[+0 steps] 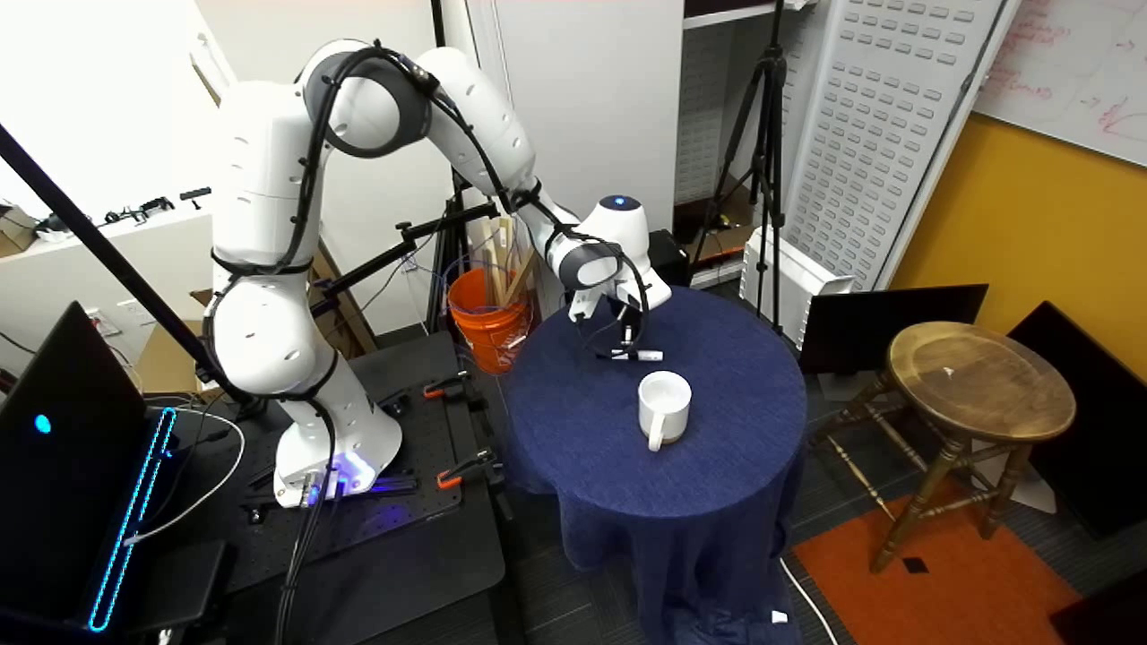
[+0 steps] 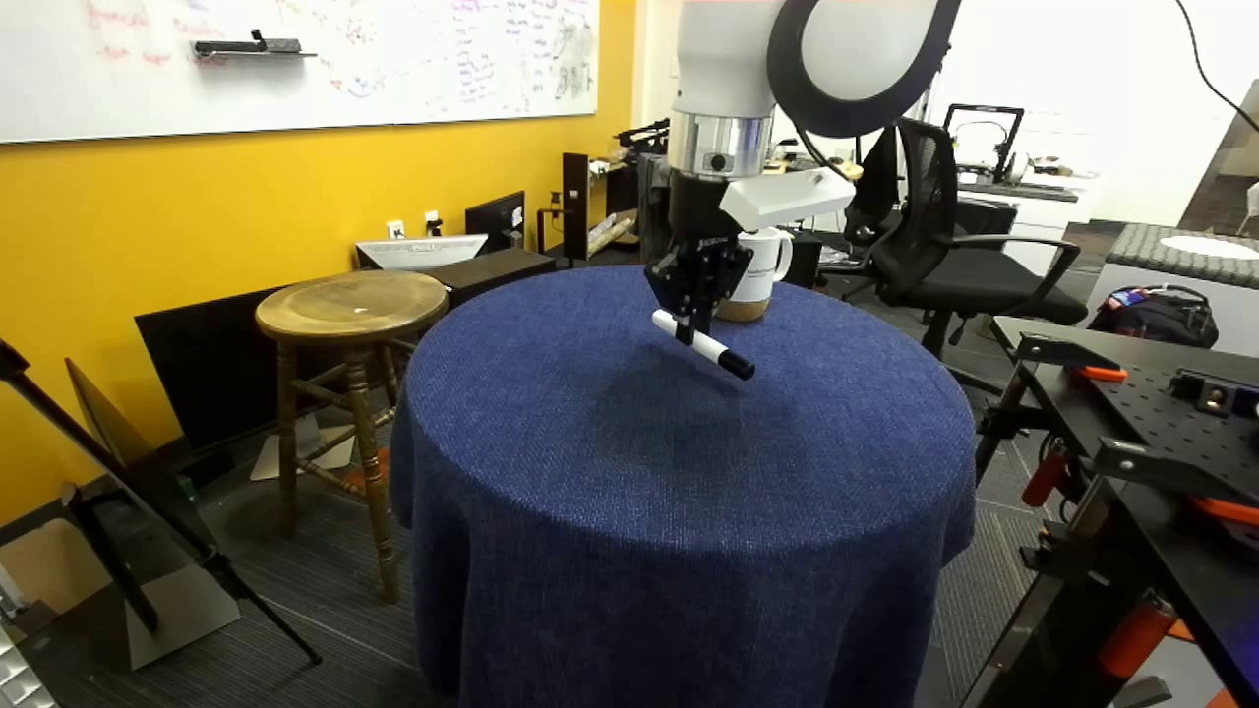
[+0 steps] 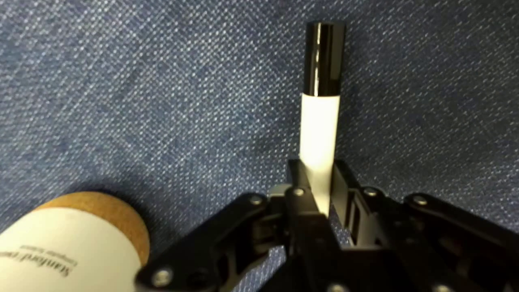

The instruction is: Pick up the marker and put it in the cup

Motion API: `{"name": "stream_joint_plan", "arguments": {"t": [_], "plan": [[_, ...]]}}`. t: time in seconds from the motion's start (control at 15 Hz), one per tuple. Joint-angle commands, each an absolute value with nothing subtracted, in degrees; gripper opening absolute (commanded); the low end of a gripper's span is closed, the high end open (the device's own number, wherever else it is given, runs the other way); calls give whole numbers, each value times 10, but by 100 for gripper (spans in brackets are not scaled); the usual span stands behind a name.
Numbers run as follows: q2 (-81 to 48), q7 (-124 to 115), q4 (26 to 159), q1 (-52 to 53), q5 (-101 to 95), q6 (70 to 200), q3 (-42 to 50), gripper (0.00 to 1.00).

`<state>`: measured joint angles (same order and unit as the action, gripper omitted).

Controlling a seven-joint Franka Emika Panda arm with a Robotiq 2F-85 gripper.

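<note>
Fingers (image 3: 297, 174) of the black two-fingered gripper (image 3: 318, 164) were clamped on the white, cylindrical marker (image 3: 320, 125), whose black-capped end pointed near and right in an exterior view. The marker was at or just above the round table (image 2: 689, 482) draped in dark blue, though whether it touched could not be told. On that view's far side, right of the gripper and apart from the marker, the white, cylindrical, cork-bottomed cup (image 2: 761, 275) stood upright.
</note>
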<state>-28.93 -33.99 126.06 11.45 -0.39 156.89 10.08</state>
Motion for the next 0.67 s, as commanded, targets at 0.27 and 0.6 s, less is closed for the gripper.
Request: {"name": "stream_joint_plan", "arguments": {"t": [0.27,0.6], "plan": [[-194,-495,1316,222,-179,1583,220,5],[-154,-645,1310,237,-351,1567,249,5]]}}
